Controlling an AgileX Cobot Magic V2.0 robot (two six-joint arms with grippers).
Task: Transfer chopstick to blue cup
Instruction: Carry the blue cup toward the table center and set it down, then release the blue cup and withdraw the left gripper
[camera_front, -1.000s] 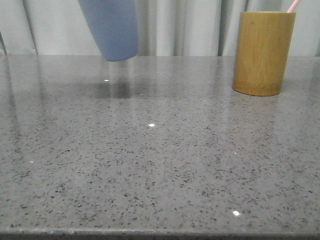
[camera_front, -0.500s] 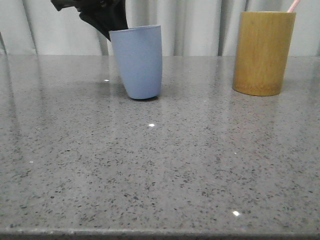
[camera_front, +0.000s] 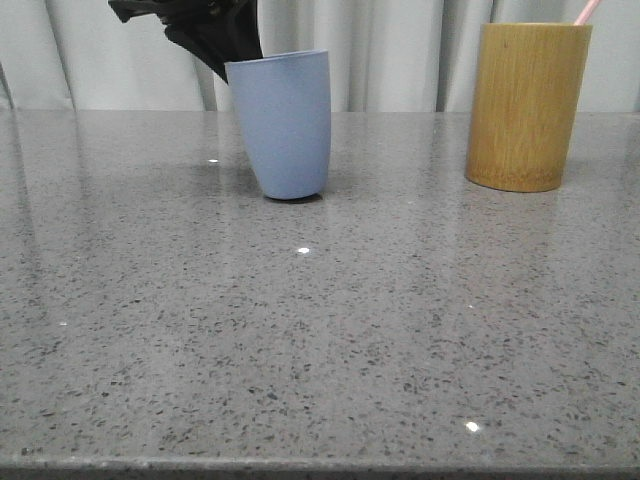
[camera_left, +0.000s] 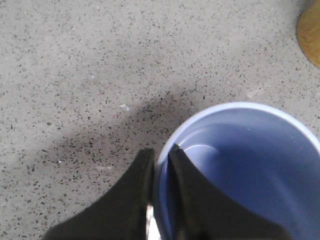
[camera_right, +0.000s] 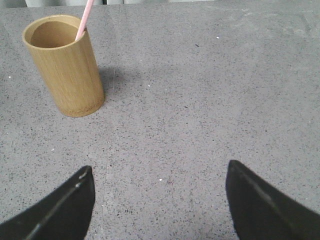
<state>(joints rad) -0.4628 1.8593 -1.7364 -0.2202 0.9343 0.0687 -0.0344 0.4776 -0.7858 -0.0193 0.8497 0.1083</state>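
Starting left, we see the left gripper (camera_left: 161, 165) pinching the rim of the blue cup (camera_front: 281, 122), one finger outside the wall and one inside. The cup stands on the worktop (camera_front: 320, 330) leaning a little, base roughly down; we can't tell if it sits fully flat. We'd guess the rim pinch is there to steady the cup and leave its mouth free for the stick. The inside of the cup looks empty in the left wrist view.

Further right, well apart from the cup, the bamboo holder (camera_front: 526, 105) stands upright. The chopstick (camera_right: 84, 19) sits in it, leaning on the rim, pink end poking out above. So the transfer itself isn't started, by our read.

The right gripper (camera_right: 159, 200) hangs above bare worktop, fingers spread wide, nothing between them, holder ahead of it. Open like that, it's probably ready to go for the stick, which is thin, so a careful close near the top end would be needed.

Worktop is grey speckled stone, glossy, with light spots and faint reflections. Pale curtains (camera_front: 390, 50) close off the back.
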